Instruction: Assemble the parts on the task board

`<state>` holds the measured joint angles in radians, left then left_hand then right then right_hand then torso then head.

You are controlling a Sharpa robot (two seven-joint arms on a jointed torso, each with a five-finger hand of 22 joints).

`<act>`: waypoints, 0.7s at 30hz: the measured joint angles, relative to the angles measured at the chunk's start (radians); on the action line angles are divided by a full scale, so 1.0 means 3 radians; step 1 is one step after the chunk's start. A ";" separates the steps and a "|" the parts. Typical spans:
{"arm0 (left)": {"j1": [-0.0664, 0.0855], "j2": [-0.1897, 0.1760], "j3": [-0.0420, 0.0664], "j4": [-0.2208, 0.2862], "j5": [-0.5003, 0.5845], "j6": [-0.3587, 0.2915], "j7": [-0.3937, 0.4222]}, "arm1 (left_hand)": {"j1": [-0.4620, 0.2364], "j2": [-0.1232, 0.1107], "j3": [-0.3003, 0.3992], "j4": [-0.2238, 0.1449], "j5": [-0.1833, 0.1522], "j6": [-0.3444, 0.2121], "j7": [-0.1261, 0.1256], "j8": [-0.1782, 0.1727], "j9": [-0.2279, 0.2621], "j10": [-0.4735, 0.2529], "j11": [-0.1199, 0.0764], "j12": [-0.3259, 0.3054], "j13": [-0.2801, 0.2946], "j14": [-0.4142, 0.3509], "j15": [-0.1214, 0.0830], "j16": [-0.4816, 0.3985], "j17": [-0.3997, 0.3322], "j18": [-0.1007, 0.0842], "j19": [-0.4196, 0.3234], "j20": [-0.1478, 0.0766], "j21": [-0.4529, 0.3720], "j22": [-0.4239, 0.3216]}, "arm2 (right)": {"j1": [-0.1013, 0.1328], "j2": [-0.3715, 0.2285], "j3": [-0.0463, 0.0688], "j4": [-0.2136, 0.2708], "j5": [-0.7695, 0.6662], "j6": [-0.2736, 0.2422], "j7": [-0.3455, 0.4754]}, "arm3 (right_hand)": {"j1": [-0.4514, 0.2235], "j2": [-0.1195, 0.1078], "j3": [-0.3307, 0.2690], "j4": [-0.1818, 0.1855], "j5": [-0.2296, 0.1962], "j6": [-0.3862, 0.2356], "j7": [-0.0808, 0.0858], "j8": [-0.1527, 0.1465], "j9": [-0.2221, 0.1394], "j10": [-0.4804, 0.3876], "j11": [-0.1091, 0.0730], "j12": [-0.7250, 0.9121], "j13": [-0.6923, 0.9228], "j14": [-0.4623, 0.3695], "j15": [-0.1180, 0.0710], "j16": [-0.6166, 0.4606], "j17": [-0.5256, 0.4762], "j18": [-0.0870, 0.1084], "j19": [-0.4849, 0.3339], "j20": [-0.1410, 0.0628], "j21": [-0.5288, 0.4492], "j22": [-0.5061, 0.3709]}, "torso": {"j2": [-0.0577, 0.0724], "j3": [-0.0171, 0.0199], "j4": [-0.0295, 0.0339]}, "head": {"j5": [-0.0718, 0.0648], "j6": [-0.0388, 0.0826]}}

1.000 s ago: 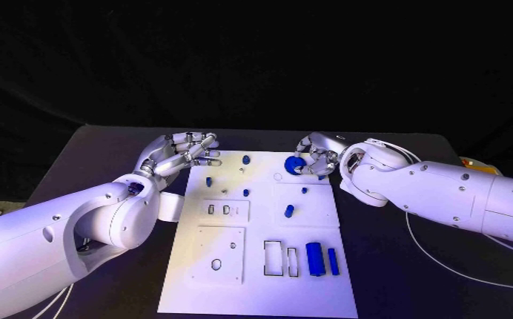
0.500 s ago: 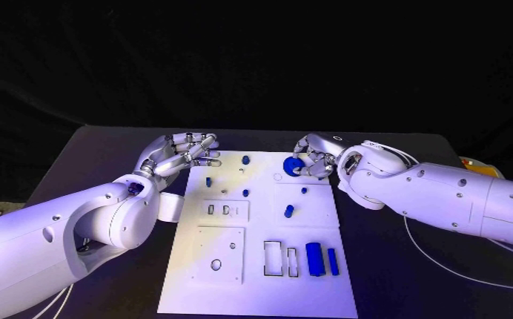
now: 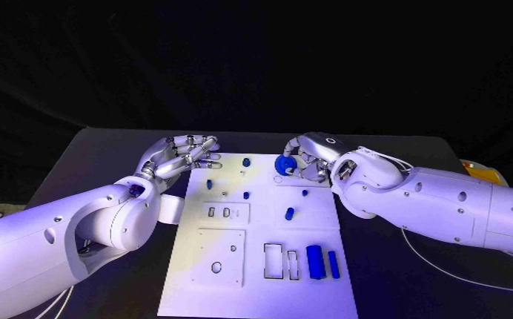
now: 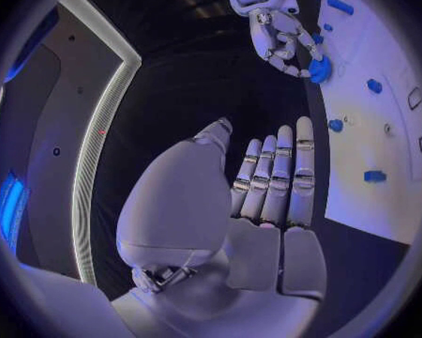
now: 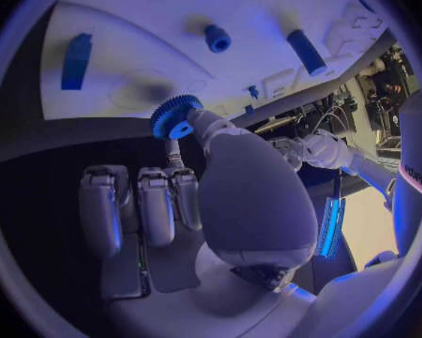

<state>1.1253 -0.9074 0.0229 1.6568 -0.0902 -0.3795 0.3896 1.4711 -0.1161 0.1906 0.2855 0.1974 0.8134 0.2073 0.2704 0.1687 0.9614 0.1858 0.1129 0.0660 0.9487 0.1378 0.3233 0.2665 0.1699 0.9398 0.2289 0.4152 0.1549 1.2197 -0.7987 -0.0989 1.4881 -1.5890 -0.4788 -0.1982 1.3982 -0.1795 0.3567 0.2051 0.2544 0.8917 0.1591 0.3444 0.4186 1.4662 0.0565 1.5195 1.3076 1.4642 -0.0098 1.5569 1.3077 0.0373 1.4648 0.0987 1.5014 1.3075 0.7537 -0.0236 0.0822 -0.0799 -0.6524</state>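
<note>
While right hand [image 3: 307, 157] pinches gear [image 3: 285, 164], board [image 3: 256, 289] slots seemingly unfilled

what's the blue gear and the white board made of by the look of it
Blue gear, held by the right hand: probably moulded or printed plastic; even matte blue, fine regular teeth on the rim, no metallic glint.

Task board: looks like rigid white plastic or painted plate; flat, matte, with clean-edged cut-outs and holes. Which of the two, I can't tell.

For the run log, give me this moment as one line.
right robot hand: holds blue gear over task board far end | left robot hand: open, beside board | gear: not seated
</note>
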 measured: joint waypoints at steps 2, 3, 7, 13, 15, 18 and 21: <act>0.0000 0.0002 0.0000 -0.0001 0.0000 0.0001 -0.0001 | 0.0000 0.0000 0.0000 0.0000 0.0000 0.0000 0.0000 0.0000 0.0000 0.0000 0.0000 0.0000 0.0000 0.0000 0.0000 0.0000 0.0000 0.0000 0.0000 0.0000 0.0000 0.0000 | 0.0005 0.0027 0.0001 0.0046 -0.0050 -0.0030 -0.0016 | 0.0004 -0.0004 0.0004 -0.0004 -0.0002 0.0000 0.0000 -0.0001 0.0000 0.0000 0.0000 0.0000 0.0000 -0.0004 -0.0004 0.0000 0.0000 0.0000 -0.0002 -0.0002 0.0000 0.0000 | 0.0000 0.0000 0.0000 | 0.0002 0.0005; 0.0000 0.0003 0.0000 -0.0002 0.0000 0.0002 -0.0002 | 0.0000 0.0000 0.0000 0.0000 0.0000 0.0000 0.0000 0.0000 0.0000 0.0000 0.0000 0.0000 0.0000 0.0000 0.0000 0.0000 0.0000 0.0000 0.0000 0.0000 0.0000 0.0000 | 0.0007 0.0055 0.0001 0.0069 -0.0084 -0.0048 -0.0028 | 0.0004 -0.0004 0.0004 -0.0004 0.0003 0.0000 0.0000 -0.0001 0.0000 0.0000 0.0000 0.0000 0.0000 -0.0004 -0.0004 0.0000 0.0000 0.0000 -0.0002 -0.0002 0.0000 0.0000 | 0.0000 0.0000 0.0001 | 0.0003 0.0007; 0.0000 0.0007 0.0000 -0.0005 0.0000 0.0004 -0.0004 | 0.0000 0.0000 0.0000 0.0000 0.0000 0.0000 0.0000 0.0000 0.0000 0.0000 0.0000 0.0000 0.0000 0.0000 0.0000 0.0000 0.0000 0.0000 0.0000 0.0000 0.0000 0.0000 | 0.0010 0.0180 0.0001 0.0113 -0.0185 -0.0090 -0.0063 | 0.0003 -0.0003 0.0013 0.0005 0.0011 0.0000 0.0000 -0.0005 0.0000 0.0000 0.0000 0.0000 0.0000 0.0008 -0.0016 0.0000 0.0000 0.0000 -0.0002 -0.0002 0.0019 0.0000 | 0.0000 -0.0002 0.0005 | 0.0011 0.0009; 0.0000 0.0010 -0.0001 -0.0007 0.0000 0.0006 -0.0005 | 0.0000 0.0000 0.0000 0.0000 0.0000 0.0000 0.0000 0.0000 0.0000 0.0000 0.0000 0.0000 0.0000 0.0000 0.0000 0.0000 0.0000 0.0000 0.0000 0.0000 0.0000 0.0000 | 0.0012 0.0375 -0.0001 0.0077 -0.0292 -0.0121 -0.0107 | 0.0001 -0.0001 0.0013 0.0005 0.0011 0.0000 0.0000 -0.0015 0.0000 0.0000 0.0000 0.0000 0.0000 0.0008 -0.0016 0.0000 0.0000 0.0000 -0.0002 -0.0001 0.0020 0.0000 | 0.0003 -0.0006 0.0012 | 0.0028 0.0003; 0.0000 0.0010 -0.0001 -0.0008 0.0000 0.0007 -0.0005 | 0.0000 0.0000 0.0000 0.0000 0.0000 0.0000 0.0000 0.0000 0.0000 0.0000 0.0000 0.0000 0.0000 0.0000 0.0000 0.0000 0.0000 0.0000 0.0000 0.0000 0.0000 0.0000 | 0.0012 0.0449 -0.0004 0.0033 -0.0318 -0.0125 -0.0118 | -0.0003 0.0002 0.0013 0.0006 0.0011 0.0000 0.0000 -0.0018 0.0000 0.0000 0.0000 0.0000 0.0000 0.0008 -0.0016 0.0000 0.0000 0.0000 -0.0002 -0.0001 0.0020 0.0000 | 0.0004 -0.0006 0.0012 | 0.0032 0.0002; 0.0000 0.0013 -0.0001 -0.0008 0.0000 0.0007 -0.0006 | 0.0000 0.0000 0.0000 0.0000 0.0000 0.0000 0.0000 0.0000 0.0000 0.0000 0.0000 0.0000 0.0000 0.0000 0.0000 0.0000 0.0000 0.0000 0.0000 0.0000 0.0000 0.0000 | 0.0010 0.0548 -0.0014 -0.0049 -0.0348 -0.0128 -0.0129 | -0.0003 0.0002 0.0022 0.0015 0.0010 0.0000 0.0000 -0.0028 0.0000 0.0000 0.0000 0.0000 -0.0001 0.0008 -0.0016 0.0000 0.0000 0.0000 -0.0002 -0.0001 0.0020 -0.0001 | 0.0006 -0.0007 0.0013 | 0.0036 0.0001; 0.0000 0.0017 -0.0001 -0.0007 0.0000 0.0007 -0.0006 | 0.0000 0.0000 0.0000 0.0000 0.0000 0.0000 0.0000 0.0000 0.0000 0.0000 0.0000 0.0000 0.0000 0.0000 0.0000 0.0000 -0.0001 0.0000 0.0000 0.0000 0.0000 0.0000 | 0.0004 0.0637 -0.0025 -0.0135 -0.0366 -0.0128 -0.0135 | -0.0016 0.0015 0.0027 0.0011 0.0010 0.0000 0.0000 -0.0037 0.0000 0.0000 0.0000 0.0000 -0.0001 0.0008 -0.0016 0.0000 -0.0001 0.0000 -0.0002 -0.0001 0.0020 -0.0001 | 0.0007 -0.0008 0.0013 | 0.0042 -0.0003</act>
<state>1.1253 -0.9024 0.0226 1.6546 -0.0902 -0.3774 0.3879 1.4711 -0.1161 0.1906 0.2854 0.1974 0.8134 0.2073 0.2704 0.1687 0.9614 0.1858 0.1128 0.0660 0.9487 0.1378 0.3233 0.2663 0.1699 0.9398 0.2289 0.4152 0.1549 1.2210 -0.6076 -0.1064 1.4478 -1.6989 -0.5172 -0.2388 1.3935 -0.1751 0.3649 0.2085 0.2575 0.8917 0.1591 0.3334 0.4187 1.4661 0.0566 1.5195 1.3074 1.4664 -0.0146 1.5568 1.3076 0.0374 1.4643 0.0983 1.5073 1.3073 0.7559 -0.0260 0.0861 -0.0674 -0.6534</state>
